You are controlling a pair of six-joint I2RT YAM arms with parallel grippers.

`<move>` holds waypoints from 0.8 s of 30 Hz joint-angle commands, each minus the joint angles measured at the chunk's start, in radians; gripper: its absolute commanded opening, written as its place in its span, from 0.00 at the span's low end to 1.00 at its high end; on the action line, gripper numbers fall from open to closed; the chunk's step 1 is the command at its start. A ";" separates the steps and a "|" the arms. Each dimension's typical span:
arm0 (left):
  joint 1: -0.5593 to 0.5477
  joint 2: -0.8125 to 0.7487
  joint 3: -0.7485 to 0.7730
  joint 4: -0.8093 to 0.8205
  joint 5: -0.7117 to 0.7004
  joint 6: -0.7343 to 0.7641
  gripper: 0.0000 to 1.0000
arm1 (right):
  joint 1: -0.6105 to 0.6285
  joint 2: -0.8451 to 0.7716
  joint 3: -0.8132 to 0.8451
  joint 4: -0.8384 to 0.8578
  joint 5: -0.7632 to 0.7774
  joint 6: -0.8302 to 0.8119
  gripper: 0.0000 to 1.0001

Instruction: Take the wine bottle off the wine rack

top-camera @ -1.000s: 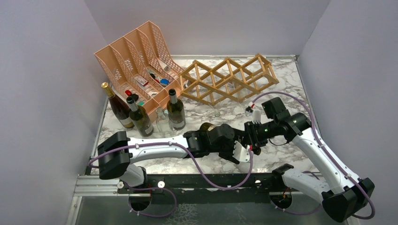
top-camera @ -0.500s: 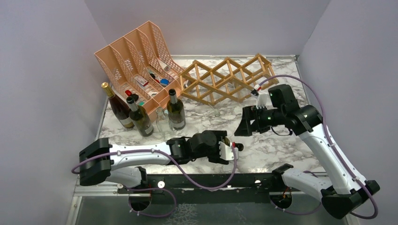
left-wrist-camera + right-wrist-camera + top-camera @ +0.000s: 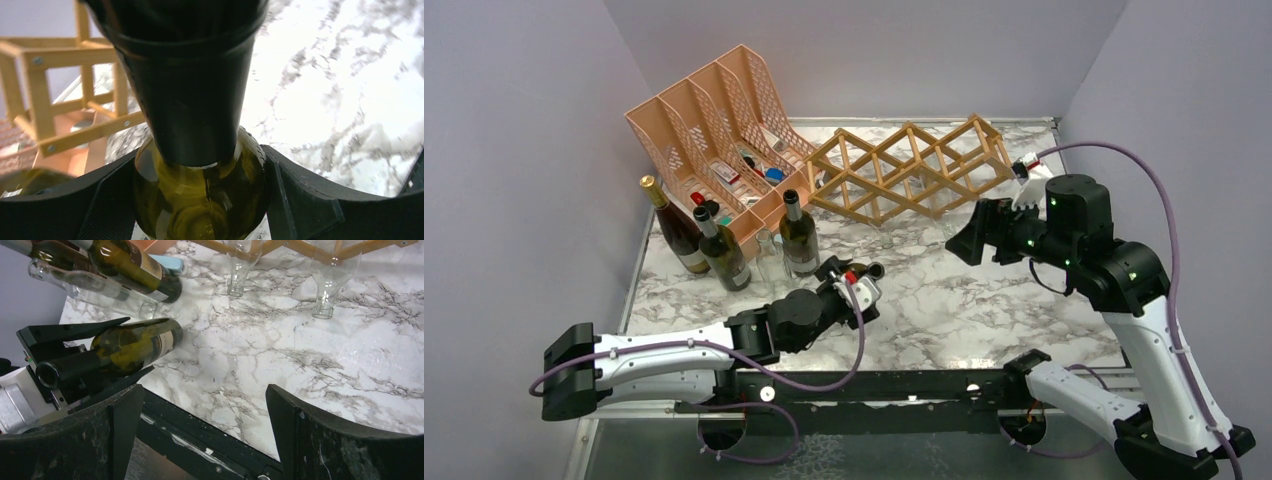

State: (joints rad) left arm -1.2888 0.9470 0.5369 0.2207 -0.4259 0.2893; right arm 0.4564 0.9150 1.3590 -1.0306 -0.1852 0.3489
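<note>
Spanning grey walls, marbled table (image 3: 1024, 330)

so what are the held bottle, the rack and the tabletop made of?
Wine bottle: olive-green glass by the look, glossy and see-through, with a dark capsule on the neck. Wine rack: light unfinished-looking wood, with visible screw heads in the left wrist view. Tabletop: white, grey-veined marble pattern; real stone or laminate can't be told.
</note>
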 commanded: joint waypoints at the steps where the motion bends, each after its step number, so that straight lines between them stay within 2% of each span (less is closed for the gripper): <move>1: 0.012 -0.070 -0.035 0.189 -0.232 -0.081 0.40 | -0.001 -0.022 0.006 0.049 0.036 0.031 0.93; 10: 0.035 -0.133 -0.139 0.328 -0.334 -0.139 0.42 | -0.001 -0.048 0.005 0.048 0.059 0.041 0.93; 18: 0.081 -0.109 -0.166 0.379 -0.360 -0.171 0.46 | -0.002 -0.054 -0.010 0.048 0.062 0.044 0.93; 24: 0.136 -0.102 -0.179 0.379 -0.373 -0.265 0.47 | -0.001 -0.046 -0.018 0.055 0.060 0.044 0.93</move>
State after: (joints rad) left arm -1.1851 0.8551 0.3569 0.4770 -0.7582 0.1013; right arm 0.4564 0.8726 1.3529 -1.0107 -0.1463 0.3885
